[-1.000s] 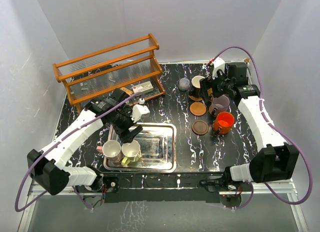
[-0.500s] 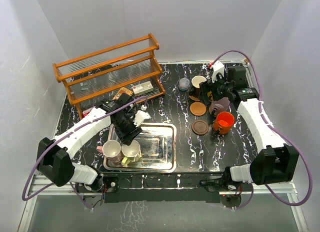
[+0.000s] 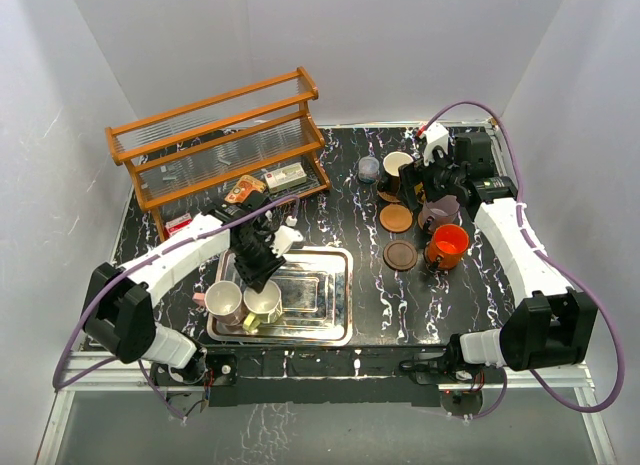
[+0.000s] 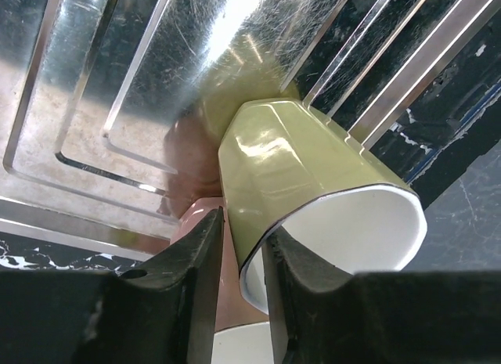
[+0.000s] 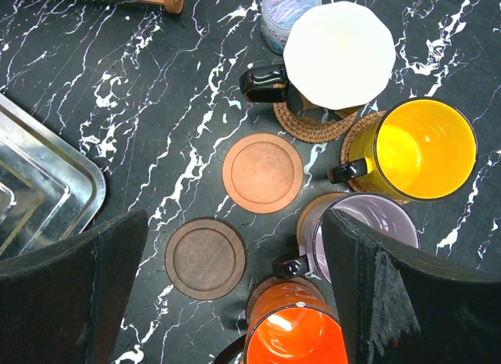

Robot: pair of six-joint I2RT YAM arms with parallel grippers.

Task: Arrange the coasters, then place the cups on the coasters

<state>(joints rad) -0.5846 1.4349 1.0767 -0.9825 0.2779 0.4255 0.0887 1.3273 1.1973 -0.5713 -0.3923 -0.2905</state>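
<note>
So the left gripper [image 4: 241,232] is down in the tray [image 3: 338,285], lower left of the overhead view. Its fingers are nearly together, straddling the rim of the olive mug [image 4: 297,168], one inside and one outside. A sliver of pink still shows in the gap, so I honestly can't tell if it's pinching the wall yet. The pink mug [image 3: 222,303] sits right against it at the tray's lower left corner.

The right gripper [image 3: 425,180] hangs spread wide over the cluster at upper right, holding nothing. Under it the cream mug [image 5: 338,55] and yellow mug [image 5: 419,149] sit on woven coasters [image 5: 309,129]. The mauve mug [image 5: 364,231] and orange mug [image 5: 296,336] are on coasters that barely peek out. Two are bare: an orange-brown coaster [image 5: 262,172] and a dark coaster [image 5: 205,257] just below it.
</note>
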